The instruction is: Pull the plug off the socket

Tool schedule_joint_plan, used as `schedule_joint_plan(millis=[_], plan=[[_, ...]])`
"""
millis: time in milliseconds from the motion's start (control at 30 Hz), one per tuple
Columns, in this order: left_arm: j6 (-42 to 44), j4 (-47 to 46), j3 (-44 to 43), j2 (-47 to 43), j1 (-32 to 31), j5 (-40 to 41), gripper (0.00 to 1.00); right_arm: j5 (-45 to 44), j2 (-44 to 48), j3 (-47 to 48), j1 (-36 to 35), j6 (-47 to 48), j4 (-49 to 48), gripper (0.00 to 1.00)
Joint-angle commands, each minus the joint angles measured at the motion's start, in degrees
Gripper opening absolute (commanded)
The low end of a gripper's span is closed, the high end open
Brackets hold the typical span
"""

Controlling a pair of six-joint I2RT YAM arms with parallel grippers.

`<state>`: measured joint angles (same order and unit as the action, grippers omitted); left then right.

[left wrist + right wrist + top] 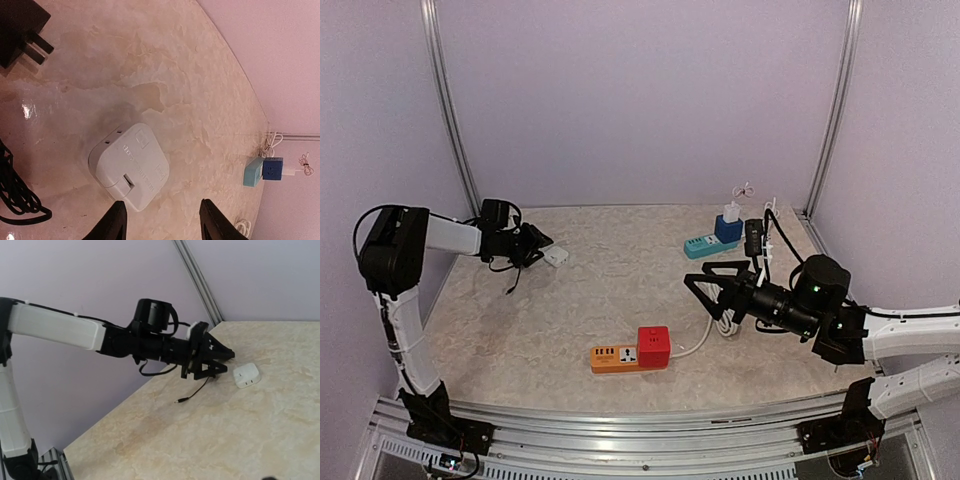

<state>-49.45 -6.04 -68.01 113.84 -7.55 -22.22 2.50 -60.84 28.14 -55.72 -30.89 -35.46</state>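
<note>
A white socket adapter [556, 256] lies flat on the table at the far left. In the left wrist view the adapter [130, 165] sits just beyond my fingertips, nearer the left finger [112, 225]. A black plug [20, 30] with bare prongs lies apart from it at the top left, its black cable [20, 200] beside it. My left gripper [542, 246] is open and empty, right next to the adapter. My right gripper [708, 282] is open and empty above the table's middle right. The right wrist view shows the left gripper [215, 359], the adapter [247, 375] and the cable's end [182, 401].
An orange power strip [612, 357] with a red cube [653, 346] plugged in lies at the front centre, with a white cord [705, 338]. A teal strip [698, 246] with a blue cube [727, 229] and a white charger [732, 211] stands at the back right.
</note>
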Motion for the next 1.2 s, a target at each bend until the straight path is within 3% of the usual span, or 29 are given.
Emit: schedule_joint_plan(millis=[0, 100, 200, 367, 567, 700, 933, 1067, 1167], plan=[[4.3, 1.3, 0.6, -2.6, -0.8, 1.2, 0.49, -0.3, 0.3, -0.4, 0.4, 1.0, 1.6, 0.86], [9.1, 1.3, 0.9, -4.8, -3.2, 2.5, 0.55, -0.9, 0.4, 0.6, 0.4, 2.8, 4.6, 0.86], [14.2, 1.7, 2.7, -8.4, -6.2, 4.4, 0.74, -1.7, 0.9, 1.2, 0.4, 5.0, 8.2, 0.86], [23.6, 0.0, 11.1, -19.6, -9.9, 1.0, 0.98, -2.2, 1.0, 1.8, 0.5, 7.9, 14.9, 0.86], [31.3, 3.0, 18.7, -34.6, -15.1, 0.2, 0.99, -2.2, 1.3, -0.6, 0.8, 7.2, 15.6, 0.85], [39.6, 8.5, 19.7, -39.0, -23.9, 6.8, 0.99, -2.2, 1.0, -1.4, 1.7, 6.3, 16.5, 0.84], [57.4, 16.0, 17.4, -36.5, -38.1, 6.0, 0.99, 4.7, -4.2, -1.9, 6.2, 2.7, 15.7, 0.82], [64.8, 18.4, 16.7, -34.3, -42.6, 2.6, 0.99, 8.4, -5.9, -2.6, 7.7, 2.5, 13.5, 0.81], [65.6, 19.1, 16.7, -31.8, -43.2, 4.1, 0.96, 10.3, -7.0, -1.9, 7.8, 5.4, 13.6, 0.80]])
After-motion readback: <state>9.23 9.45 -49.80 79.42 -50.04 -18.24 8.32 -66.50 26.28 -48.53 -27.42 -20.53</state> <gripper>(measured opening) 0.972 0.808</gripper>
